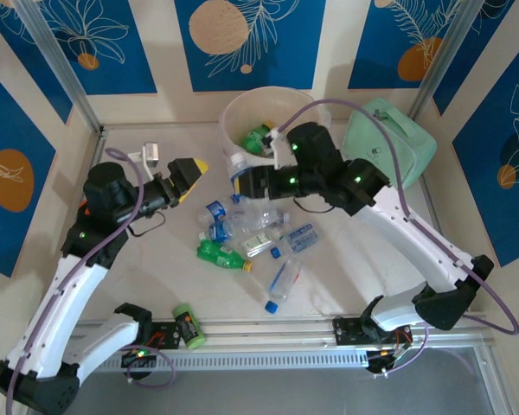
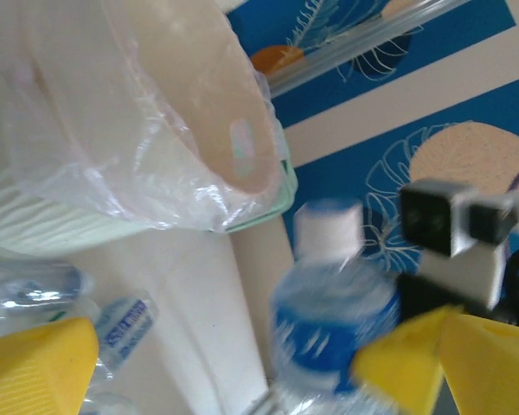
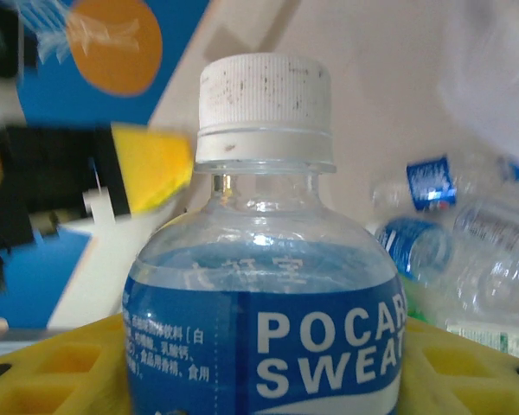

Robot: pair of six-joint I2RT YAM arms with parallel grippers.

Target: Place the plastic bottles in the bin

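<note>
While the cream bin (image 1: 232,121) with its thin plastic liner already has one green bottle (image 1: 258,137) lying inside, most of the job looks undone. A loose heap of clear, blue-labelled bottles (image 1: 246,226) covers the table just in front of the bin, with a second green bottle (image 1: 221,253) at the heap's near-left edge and a lone clear bottle (image 1: 278,287) lying a little apart, nearer the arm bases. Just beside the bin's near rim, the right gripper (image 1: 245,180) has its yellow fingers pressed against the sides of a Pocari Sweat bottle (image 3: 264,285), which is not yet over the opening. Facing it, the left gripper (image 1: 190,179) has its fingers spread wide and grips nothing, though that same bottle sits close ahead of them. By my reading, this bottle is the next to go in, and the whole heap remains after it. Its white cap (image 3: 264,91) is screwed on and lightly speckled.
</note>
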